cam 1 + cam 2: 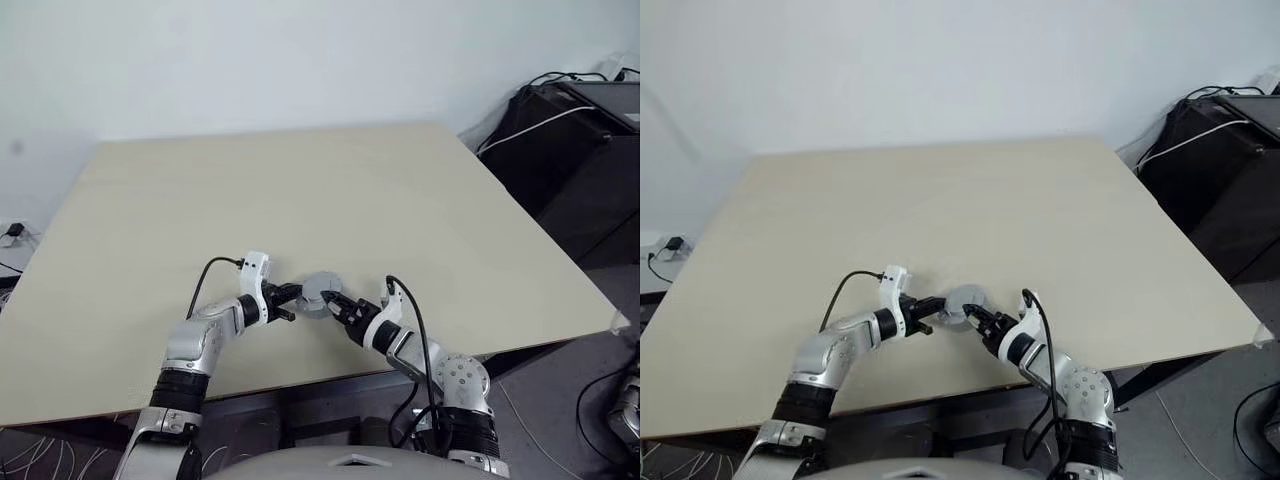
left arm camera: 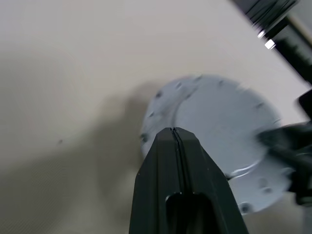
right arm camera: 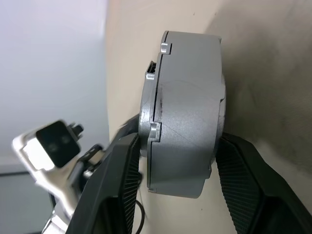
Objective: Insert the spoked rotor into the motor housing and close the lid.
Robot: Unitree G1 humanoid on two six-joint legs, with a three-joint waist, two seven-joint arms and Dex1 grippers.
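A round grey motor housing (image 1: 318,291) sits near the front edge of the table, between my two grippers. Its lid (image 2: 219,117), plain grey with small holes round the rim, is seated on top; a seam (image 3: 155,97) runs between lid and body. The spoked rotor is hidden. My right gripper (image 3: 178,146) is shut on the housing (image 3: 190,122), one ribbed finger (image 3: 117,180) on each side. My left gripper (image 2: 174,130) is shut, its tips over the lid's face. The head view shows the left gripper (image 1: 292,293) left of the housing and the right gripper (image 1: 334,301) right of it.
The beige table (image 1: 300,180) stretches wide beyond the housing. Its front edge runs just under my forearms. Black equipment with white and black cables (image 1: 575,130) stands off the table's right side. A plug and cable (image 1: 14,232) hang from a wall socket at the left.
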